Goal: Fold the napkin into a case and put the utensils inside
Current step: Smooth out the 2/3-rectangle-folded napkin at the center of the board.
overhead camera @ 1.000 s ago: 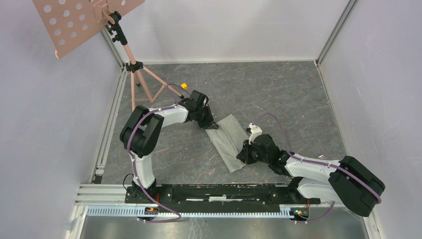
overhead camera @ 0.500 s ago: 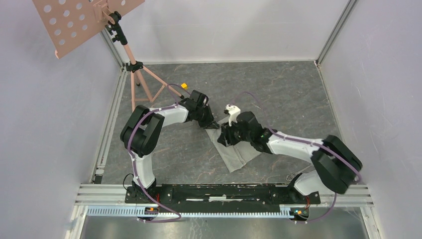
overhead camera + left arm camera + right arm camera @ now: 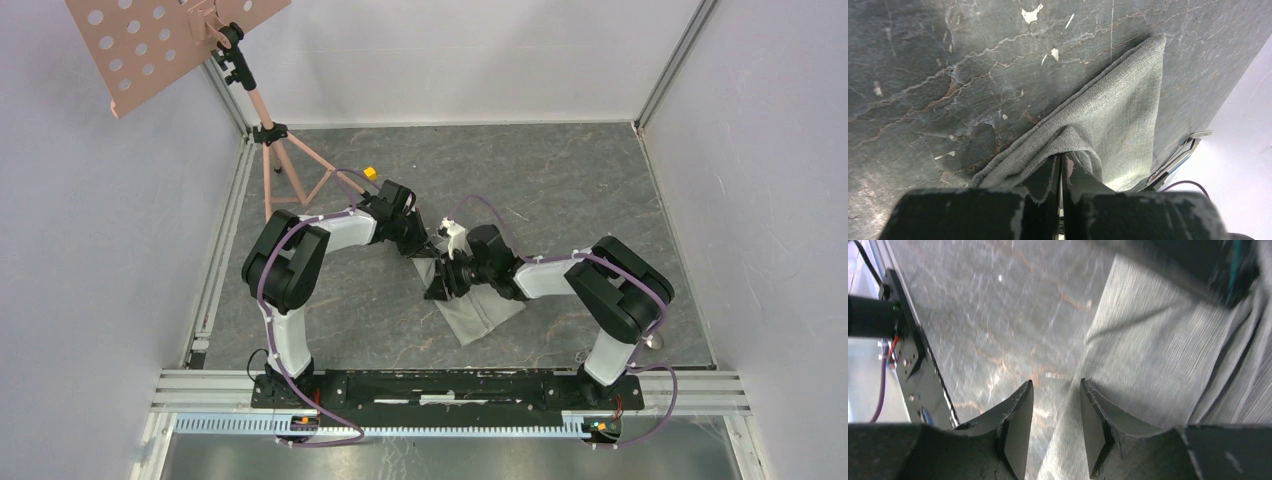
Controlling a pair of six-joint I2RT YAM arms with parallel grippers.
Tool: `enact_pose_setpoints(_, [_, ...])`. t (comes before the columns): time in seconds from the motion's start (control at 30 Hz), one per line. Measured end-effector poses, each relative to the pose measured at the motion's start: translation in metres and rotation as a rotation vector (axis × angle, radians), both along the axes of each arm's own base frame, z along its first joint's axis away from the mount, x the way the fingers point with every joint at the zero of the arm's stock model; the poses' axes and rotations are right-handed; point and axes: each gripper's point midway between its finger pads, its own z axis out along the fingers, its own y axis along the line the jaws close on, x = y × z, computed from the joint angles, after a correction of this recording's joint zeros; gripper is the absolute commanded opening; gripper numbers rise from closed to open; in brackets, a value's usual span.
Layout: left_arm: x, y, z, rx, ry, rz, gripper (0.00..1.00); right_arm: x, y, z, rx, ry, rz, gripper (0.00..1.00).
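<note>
Currently mid-fold. Napkin (image 3: pixel 485 312) lying mid-counter (image 3: pixel 560 180). Left gripper (image 3: pixel 1060 165) clamped on its far end; right gripper (image 3: pixel 1055 415) half-wide, empty, astride long edge. Hold left pinch, close right on top layer only, fold across low.

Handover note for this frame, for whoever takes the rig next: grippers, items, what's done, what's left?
Left gripper: shut on the napkin, pinching its far end.
Right gripper: open, empty, low over the napkin's edge.
Napkin: creased, its right part open, lying flat.
Utensils: a fork shows beyond the napkin, outside it; the others are not clearly seen.
Done: first folds.
Left: finish the case, put the utensils inside.
</note>
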Motion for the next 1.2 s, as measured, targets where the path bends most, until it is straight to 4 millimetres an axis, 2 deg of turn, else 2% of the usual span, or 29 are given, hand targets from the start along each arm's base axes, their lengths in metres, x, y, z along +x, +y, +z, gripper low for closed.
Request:
enact_pose_setpoints(0.07, [0.000, 0.001, -0.001, 0.001, 0.004, 0.002, 0.06, -0.012, -0.007, -0.006, 0.003, 0.023, 0.008, 0.45])
enact_pose_setpoints(0.33, [0.003, 0.003, -0.003, -0.010, 0.013, 0.006, 0.05, -0.066, -0.045, -0.005, 0.030, 0.082, 0.016, 0.45])
enact_pose_setpoints(0.5, [0.003, 0.004, -0.003, -0.009, 0.014, 0.007, 0.05, -0.092, -0.065, -0.004, 0.043, 0.095, 0.020, 0.45])
enact_pose_setpoints(0.57, [0.003, 0.004, -0.003, -0.008, 0.015, 0.007, 0.08, -0.100, -0.072, -0.004, 0.038, 0.098, 0.020, 0.45])
enact_pose_setpoints(0.73, [0.003, 0.003, 0.000, -0.012, 0.019, 0.005, 0.39, -0.097, -0.087, -0.005, -0.028, 0.050, -0.016, 0.46])
enact_pose_setpoints(0.83, [0.002, 0.001, 0.010, -0.033, 0.011, -0.005, 0.48, -0.086, -0.097, -0.004, -0.085, 0.023, -0.062, 0.47])
enact_pose_setpoints(0.9, [0.001, 0.000, 0.026, -0.055, -0.006, -0.012, 0.48, -0.076, -0.102, -0.001, -0.109, 0.002, -0.099, 0.47])
enact_pose_setpoints(1.03, [0.001, -0.003, 0.065, -0.113, -0.079, -0.027, 0.37, -0.063, -0.109, 0.005, -0.133, -0.028, -0.152, 0.44])
enact_pose_setpoints(1.13, [-0.001, -0.005, 0.077, -0.142, -0.103, -0.038, 0.28, -0.059, -0.112, 0.003, -0.147, -0.027, -0.175, 0.37])
enact_pose_setpoints(1.2, [-0.002, -0.006, 0.075, -0.151, -0.099, -0.044, 0.24, -0.058, -0.113, 0.000, -0.155, -0.018, -0.181, 0.32])
